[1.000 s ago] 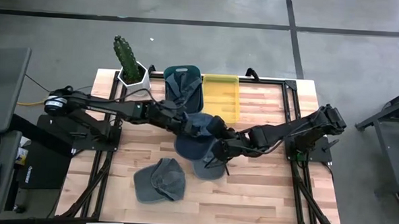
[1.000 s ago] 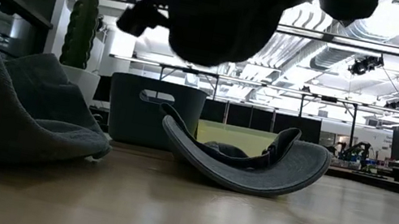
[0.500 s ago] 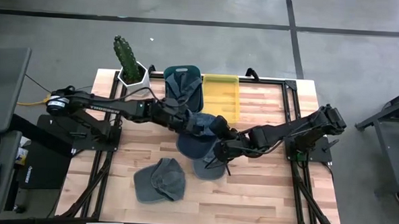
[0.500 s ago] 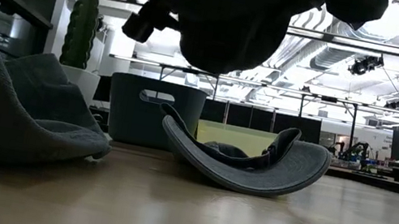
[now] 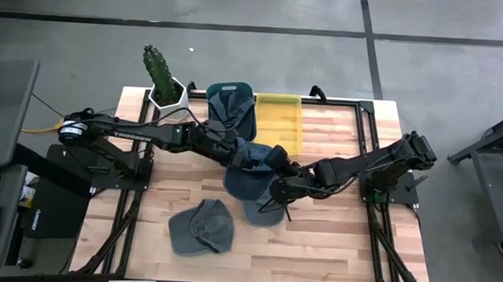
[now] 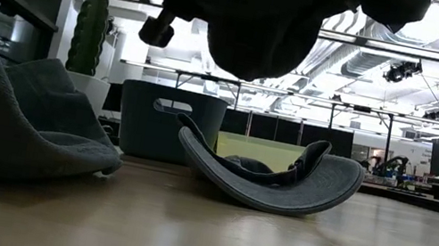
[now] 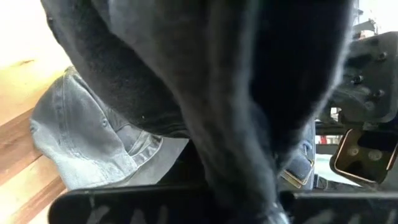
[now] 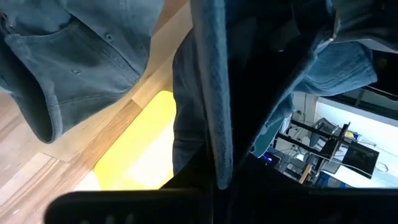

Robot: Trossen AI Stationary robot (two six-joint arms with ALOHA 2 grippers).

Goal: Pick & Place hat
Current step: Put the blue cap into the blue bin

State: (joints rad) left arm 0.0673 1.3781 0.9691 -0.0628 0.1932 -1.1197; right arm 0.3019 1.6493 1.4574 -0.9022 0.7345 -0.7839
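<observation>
Midway through a two-arm carry, by the look of it: dark blue hat [image 5: 249, 168] lifted clear of the table [image 5: 332, 246], destined, at a guess, for the dark bin [image 5: 233, 102] at the far edge. Best done by keeping both grips level, moving together, without pulling the fabric apart, and clearing the bin rim before release.

Left gripper [image 5: 237, 150]: pressed together, pinching the hat's far-left edge. Right gripper [image 5: 277, 187]: closed on the hat's near-right side. Below and nearer: a grey cap [image 5: 201, 227] at left, another cap [image 5: 261, 213] just beside the hanging hat
</observation>
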